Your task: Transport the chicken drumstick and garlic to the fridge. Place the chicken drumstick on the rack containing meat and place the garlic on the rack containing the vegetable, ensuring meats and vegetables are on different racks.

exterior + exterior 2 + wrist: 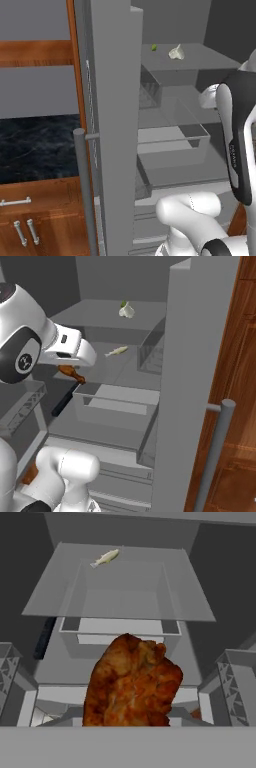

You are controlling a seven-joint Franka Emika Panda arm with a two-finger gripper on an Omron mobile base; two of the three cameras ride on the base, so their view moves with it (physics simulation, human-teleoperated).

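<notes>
Keep claw (75, 372) clenched on chicken drumstick (131, 682); advance toward frame centre, onto rack containing meat (120, 592) beside fish (105, 558).

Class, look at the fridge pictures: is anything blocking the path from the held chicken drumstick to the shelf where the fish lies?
Nothing visible blocks it. The chicken drumstick hangs in the gripper before the open fridge, and the shelf in front of the fish lies bare.

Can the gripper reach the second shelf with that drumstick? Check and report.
Probably yes. The gripper holds the chicken drumstick just in front of the open fridge, and the second shelf, bearing only a small fish at the back, lies unobstructed ahead.
</notes>
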